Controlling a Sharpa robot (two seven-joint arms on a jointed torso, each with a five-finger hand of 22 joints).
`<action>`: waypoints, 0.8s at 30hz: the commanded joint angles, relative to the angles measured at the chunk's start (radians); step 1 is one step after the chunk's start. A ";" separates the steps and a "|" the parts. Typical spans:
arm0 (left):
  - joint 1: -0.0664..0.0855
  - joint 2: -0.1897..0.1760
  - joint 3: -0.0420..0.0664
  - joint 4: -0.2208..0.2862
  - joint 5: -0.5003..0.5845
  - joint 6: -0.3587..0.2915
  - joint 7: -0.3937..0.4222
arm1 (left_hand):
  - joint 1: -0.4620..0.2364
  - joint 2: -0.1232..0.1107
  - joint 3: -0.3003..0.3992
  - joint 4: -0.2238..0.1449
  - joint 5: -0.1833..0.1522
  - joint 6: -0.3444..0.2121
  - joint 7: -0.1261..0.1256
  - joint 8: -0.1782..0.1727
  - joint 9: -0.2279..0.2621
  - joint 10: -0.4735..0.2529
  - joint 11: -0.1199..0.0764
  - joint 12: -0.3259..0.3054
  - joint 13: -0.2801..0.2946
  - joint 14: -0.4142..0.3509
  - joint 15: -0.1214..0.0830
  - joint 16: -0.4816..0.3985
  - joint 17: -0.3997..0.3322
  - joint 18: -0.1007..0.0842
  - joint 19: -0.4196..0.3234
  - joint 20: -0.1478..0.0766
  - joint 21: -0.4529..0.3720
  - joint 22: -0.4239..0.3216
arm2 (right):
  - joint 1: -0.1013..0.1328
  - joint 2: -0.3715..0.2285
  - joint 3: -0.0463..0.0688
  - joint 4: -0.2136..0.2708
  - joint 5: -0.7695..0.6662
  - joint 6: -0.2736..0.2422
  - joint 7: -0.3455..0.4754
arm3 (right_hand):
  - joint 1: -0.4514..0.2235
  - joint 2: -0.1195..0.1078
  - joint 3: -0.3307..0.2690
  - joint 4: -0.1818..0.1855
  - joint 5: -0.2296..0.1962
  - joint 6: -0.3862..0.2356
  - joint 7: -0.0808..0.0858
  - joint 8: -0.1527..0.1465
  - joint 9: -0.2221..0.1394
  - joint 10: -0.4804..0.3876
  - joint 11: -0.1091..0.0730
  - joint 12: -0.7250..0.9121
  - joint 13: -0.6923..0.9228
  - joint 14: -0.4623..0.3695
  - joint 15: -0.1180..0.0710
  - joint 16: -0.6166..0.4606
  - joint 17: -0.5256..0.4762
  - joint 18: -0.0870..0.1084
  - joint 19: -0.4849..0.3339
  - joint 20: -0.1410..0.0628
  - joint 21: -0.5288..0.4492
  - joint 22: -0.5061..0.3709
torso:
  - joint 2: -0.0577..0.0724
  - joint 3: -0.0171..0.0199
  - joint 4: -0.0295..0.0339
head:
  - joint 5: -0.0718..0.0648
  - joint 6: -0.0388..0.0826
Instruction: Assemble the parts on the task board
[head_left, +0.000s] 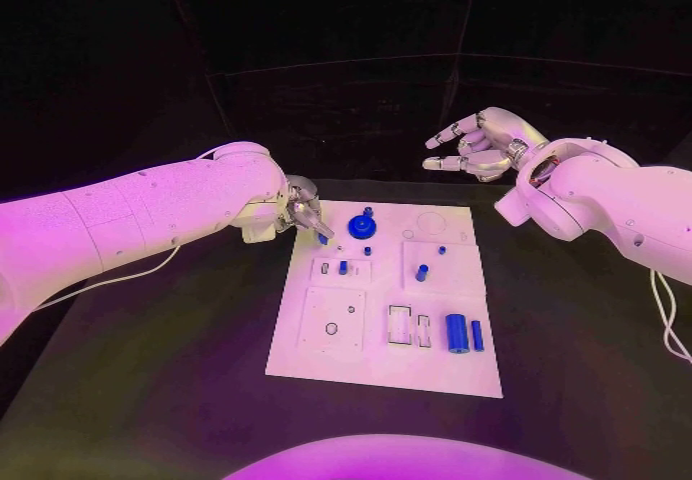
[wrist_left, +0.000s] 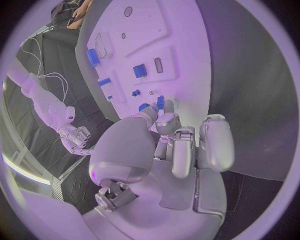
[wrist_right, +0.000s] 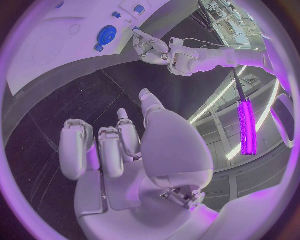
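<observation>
1. Partly hidden, the small blue part (head_left: 322, 238) at the far-left corner of the task board (head_left: 332, 345) sits under the fingertips of the left robot hand (head_left: 300, 212); whether it is pinched or merely touched cannot be told from the head view.
2. Likewise, the left wrist view shows that hand's fingers (wrist_left: 180, 150) drawn close together and curled toward the board, with a blue piece (wrist_left: 160, 102) just past the fingertips, its contact unclear.
3. Higher and farther back, the right robot hand (head_left: 479, 142) hangs above the bench (head_left: 144, 400) beyond the board's far-right corner, fingers loosely spread and bent, holding nothing.
4. From the right wrist view, that hand's fingers (wrist_right: 103, 147) stand apart over the dark bench, and nothing lies between them.
5. On the board, a blue gear-like disc (head_left: 362, 226) sits near the far edge, just right of the left hand's fingertips.
6. One tiny blue piece stands in a raised block left of centre, and a blue peg (head_left: 421, 272) stands in the block to the right.
7. Near the right edge, a thick blue cylinder (head_left: 456, 333) and a thinner blue pin (head_left: 477, 335) lie side by side.
8. Details of the small sockets and outlines on the near-left plates are too small to make out.
</observation>
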 joint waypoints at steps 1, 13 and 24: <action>-0.005 -0.026 -0.001 0.045 -0.012 -0.068 0.037 | -0.002 -0.020 0.120 -0.110 -0.004 -0.005 -0.001 0.006 0.003 0.003 -0.005 -0.002 -0.002 0.104 -0.005 0.003 0.263 0.009 0.000 -0.006 0.002 0.001 | 0.002 -0.002 0.001 -0.001 -0.001 0.007 0.009 | 0.000 0.008 -0.007 -0.001 0.005 -0.008 0.002 0.007 -0.002 -0.009 0.001 -0.004 -0.002 0.086 0.010 -0.005 0.191 0.006 -0.003 0.004 -0.004 -0.001 | 0.000 0.0001 -0.0004 | 0.003 -0.001; -0.032 -0.081 -0.002 0.135 -0.044 -0.105 0.051 | -0.005 -0.040 0.140 -0.125 -0.005 -0.004 -0.003 0.007 0.005 0.006 -0.007 -0.002 -0.003 0.104 -0.006 0.003 0.263 0.008 0.001 -0.006 0.004 0.005 | 0.002 -0.002 0.001 -0.004 -0.001 0.008 0.010 | -0.001 0.009 -0.008 0.000 0.005 -0.008 0.003 0.007 -0.002 -0.009 0.001 -0.003 -0.001 0.086 0.010 -0.005 0.191 0.006 -0.004 0.004 -0.004 -0.002 | 0.001 -0.0017 -0.0007 | 0.007 -0.002; -0.058 -0.095 -0.002 0.167 -0.092 -0.125 0.042 | -0.007 -0.042 0.146 -0.127 -0.005 -0.003 -0.003 0.008 0.006 0.007 -0.007 -0.001 -0.002 0.104 -0.007 0.003 0.263 0.008 0.002 -0.006 0.005 0.007 | 0.002 0.000 0.001 -0.007 -0.001 0.009 0.012 | -0.002 0.011 -0.009 0.001 0.005 -0.008 0.003 0.007 -0.002 -0.009 0.001 -0.004 -0.001 0.086 0.010 -0.005 0.191 0.006 -0.003 0.004 -0.004 -0.002 | 0.001 -0.0012 -0.0015 | 0.009 -0.004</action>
